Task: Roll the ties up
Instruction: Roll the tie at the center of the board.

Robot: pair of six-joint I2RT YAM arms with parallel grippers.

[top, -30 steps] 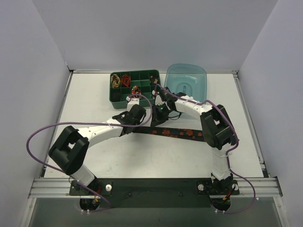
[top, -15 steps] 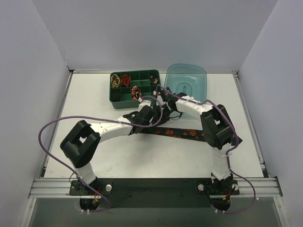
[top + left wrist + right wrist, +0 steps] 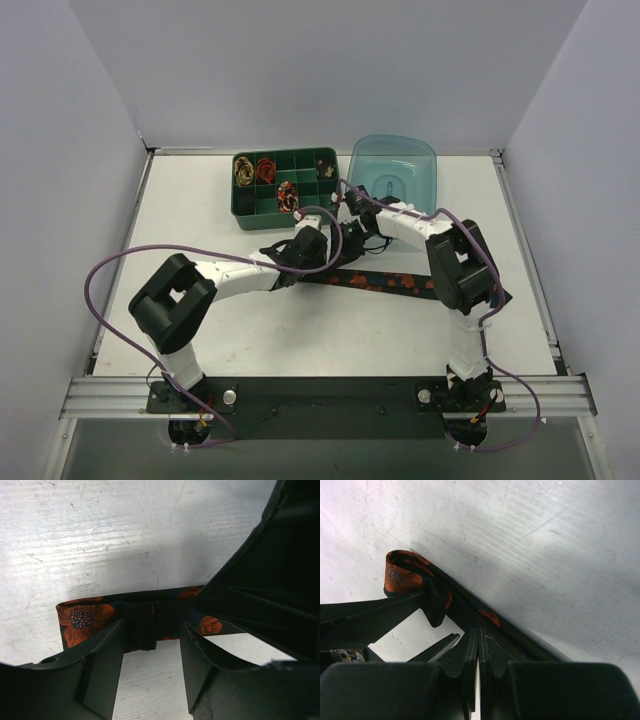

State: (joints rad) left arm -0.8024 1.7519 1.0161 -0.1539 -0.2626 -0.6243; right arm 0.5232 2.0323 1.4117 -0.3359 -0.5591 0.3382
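1. Your black-and-orange tie (image 3: pixel 82 620) lies on the worktop (image 3: pixel 200 220) in front of both arms. Most of its length is stretched flat toward the right arm. The end under the two end effectors is doubled over into one loose fold, so I judge the roll barely begun.
2. Your left end effector (image 3: pixel 152 630) is released. Its fingers stand apart in front of the folded end with clear space between them and grip nothing. That placement suits taking the fold as the core of the roll.
3. Your right end effector (image 3: pixel 478 632) is clenched, with its tips down on the flat strip just beside the fold. It probably pins the cloth so the fold cannot slide. I cannot tell whether any fabric is caught between the fingers.
4. Behind the arms, the green compartment tray (image 3: pixel 290 152) holds four coiled ties (image 3: pixel 243 170), each in its own cell. A teal tub (image 3: pixel 420 160) sits just beside it.
5. Next, you likely need the left fingers to close on the fold and turn it along the strip. The loose fold could spring open if the pinning tips lift too soon.
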